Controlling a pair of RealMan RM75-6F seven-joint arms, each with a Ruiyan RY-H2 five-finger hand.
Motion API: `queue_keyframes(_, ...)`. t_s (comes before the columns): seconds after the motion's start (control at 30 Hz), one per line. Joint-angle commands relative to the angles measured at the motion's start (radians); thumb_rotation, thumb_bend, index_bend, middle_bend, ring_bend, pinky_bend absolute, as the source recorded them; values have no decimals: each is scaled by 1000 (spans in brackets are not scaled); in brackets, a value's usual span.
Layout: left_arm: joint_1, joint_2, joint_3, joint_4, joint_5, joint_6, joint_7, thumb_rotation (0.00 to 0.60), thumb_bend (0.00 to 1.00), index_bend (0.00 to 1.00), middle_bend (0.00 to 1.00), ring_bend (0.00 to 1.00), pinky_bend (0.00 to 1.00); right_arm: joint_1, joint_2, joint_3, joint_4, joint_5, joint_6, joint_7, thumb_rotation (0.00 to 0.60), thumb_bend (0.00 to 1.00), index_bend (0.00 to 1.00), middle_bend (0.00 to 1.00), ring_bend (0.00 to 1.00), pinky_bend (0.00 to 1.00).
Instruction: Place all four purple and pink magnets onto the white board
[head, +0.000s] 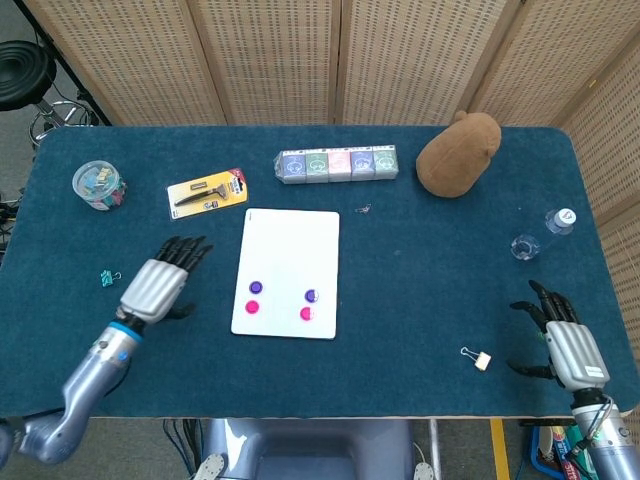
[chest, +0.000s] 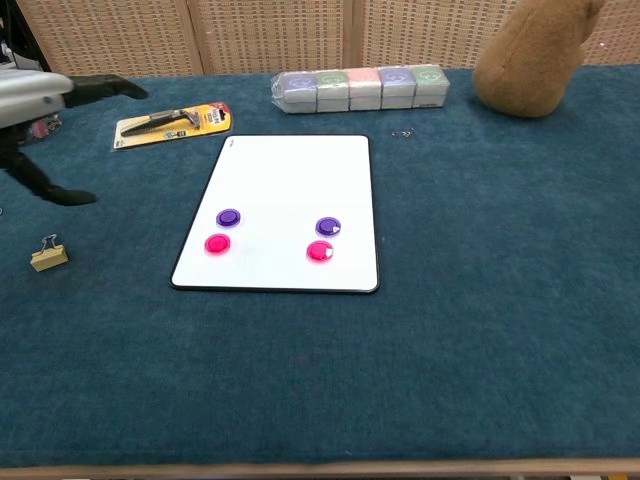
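The white board (head: 292, 235) (chest: 290, 180) lies flat in the middle of the table. On its near half sit two purple magnets (head: 256, 287) (head: 311, 296) (chest: 228, 217) (chest: 328, 227) and two pink magnets (head: 252, 307) (head: 306, 313) (chest: 217, 243) (chest: 319, 251). My left hand (head: 160, 284) (chest: 40, 110) hovers to the left of the board, fingers spread, holding nothing. My right hand (head: 562, 340) hovers near the table's front right corner, fingers apart and empty; only the head view shows it.
A row of coloured boxes (head: 338, 163) and a brown plush toy (head: 458, 153) stand behind the board. A yellow-carded tool (head: 207, 192), a clip jar (head: 98, 185), binder clips (head: 109, 277) (chest: 48, 256) (head: 477, 357) and a small bottle (head: 560, 221) lie around.
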Motion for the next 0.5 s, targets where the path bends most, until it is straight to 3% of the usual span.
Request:
queue_keyframes(0.03,117,94,66,-33,65,116,-99,600,217,0,0,0,0,-5,-1,0,0,-9,14,-11,600,0,178,0,0,0)
queue_keyframes(0.2,247,120,96,-19,92,274,-156,600,185,0,0,0,0,-13,-4,-2,0,-17,34,-36,600,0,125,0,0,0)
queue_keyframes(0.3,323,91,92,-4,80,384,-104,600,57,0,0,0,0,-17,-4,-3,-2,-12,41,-65,600,0,66,0,0,0)
queue_keyframes(0.5,386,105,101,-27,104,430,-145,600,13,0,0,0,0,-28,-6,-4,-14,-12,61,-109,600,0,12,0,0,0)
